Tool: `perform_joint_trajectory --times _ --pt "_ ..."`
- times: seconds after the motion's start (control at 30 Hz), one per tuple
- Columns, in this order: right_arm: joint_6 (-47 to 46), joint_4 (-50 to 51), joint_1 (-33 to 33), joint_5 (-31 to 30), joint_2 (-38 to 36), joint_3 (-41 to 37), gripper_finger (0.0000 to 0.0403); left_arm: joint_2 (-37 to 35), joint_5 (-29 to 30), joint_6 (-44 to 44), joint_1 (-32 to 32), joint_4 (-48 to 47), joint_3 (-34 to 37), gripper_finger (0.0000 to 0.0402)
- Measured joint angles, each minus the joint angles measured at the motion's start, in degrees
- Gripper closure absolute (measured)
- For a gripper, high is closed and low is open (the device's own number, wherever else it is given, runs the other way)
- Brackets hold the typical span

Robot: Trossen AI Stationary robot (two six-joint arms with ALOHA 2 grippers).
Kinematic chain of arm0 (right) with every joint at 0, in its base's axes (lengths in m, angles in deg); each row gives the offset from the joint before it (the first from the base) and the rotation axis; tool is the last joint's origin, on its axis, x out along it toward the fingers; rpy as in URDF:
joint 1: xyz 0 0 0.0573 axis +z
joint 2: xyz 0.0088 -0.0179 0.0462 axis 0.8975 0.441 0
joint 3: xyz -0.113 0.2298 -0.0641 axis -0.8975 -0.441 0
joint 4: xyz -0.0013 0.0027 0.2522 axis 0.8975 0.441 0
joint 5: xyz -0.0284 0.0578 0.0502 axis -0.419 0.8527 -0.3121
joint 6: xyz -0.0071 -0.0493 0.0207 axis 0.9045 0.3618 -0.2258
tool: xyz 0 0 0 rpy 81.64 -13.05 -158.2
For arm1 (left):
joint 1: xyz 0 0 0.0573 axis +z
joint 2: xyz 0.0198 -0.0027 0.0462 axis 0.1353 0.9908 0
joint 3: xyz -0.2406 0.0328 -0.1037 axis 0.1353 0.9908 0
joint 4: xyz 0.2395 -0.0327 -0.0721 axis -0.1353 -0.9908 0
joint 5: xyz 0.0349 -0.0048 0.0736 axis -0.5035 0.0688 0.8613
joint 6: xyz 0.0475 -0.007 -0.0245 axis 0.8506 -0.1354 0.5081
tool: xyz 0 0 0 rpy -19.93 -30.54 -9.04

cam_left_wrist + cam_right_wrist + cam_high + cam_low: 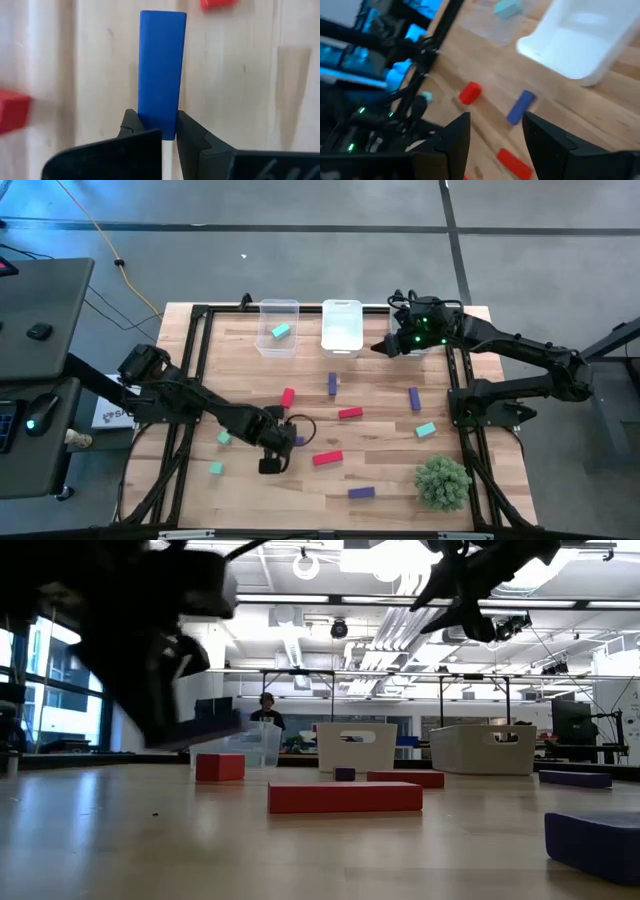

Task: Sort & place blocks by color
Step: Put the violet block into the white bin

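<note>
My left gripper [285,442] stands over the table's middle-left, shut on a purple bar [160,65]. Its dark bulk fills the left of the low view [150,640]. My right gripper [495,135] is open and holds nothing; it hangs high beside the white bin [342,327], at the far edge [388,345]. Flat on the wood lie red bars [350,413] [327,458] [288,397], purple bars [332,384] [414,398] [361,492] and teal pieces [425,430] [224,438] [215,469]. One teal piece [281,332] lies inside the clear bin [277,315]. My left gripper pinches the purple bar by one short end [158,120], one finger [131,125] on each long side. The bar sticks out past the fingertips, in line with them. The fingers come slanting down from the table's left. In the low view the bar [215,730] looks clear of the wood.
A fuzzy green plant ball [441,482] sits at the near right corner. Clear and white bins stand in a row at the far edge, with a third bin [482,748] on the right. A black frame rail [200,370] edges the table. A person [266,712] shows far behind.
</note>
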Motion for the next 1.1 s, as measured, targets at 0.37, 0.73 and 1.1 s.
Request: perform_joint_trajectory --times 0.37,0.73,1.1 --pt "-0.06 -1.99 0.11 0.58 0.0 0.0 0.0233 -3.37 3.64 3.5 4.73 -0.56 -4.15 0.0401" --pt "-11.07 -2.19 3.72 -0.03 0.02 0.0 0.0233 -3.41 6.83 12.67 10.17 -0.35 -11.02 0.0401" --pt "-17.86 -2.49 11.59 -5.04 0.04 0.0 0.0233 -3.41 7.86 26.01 13.45 -0.32 -13.44 0.0401"
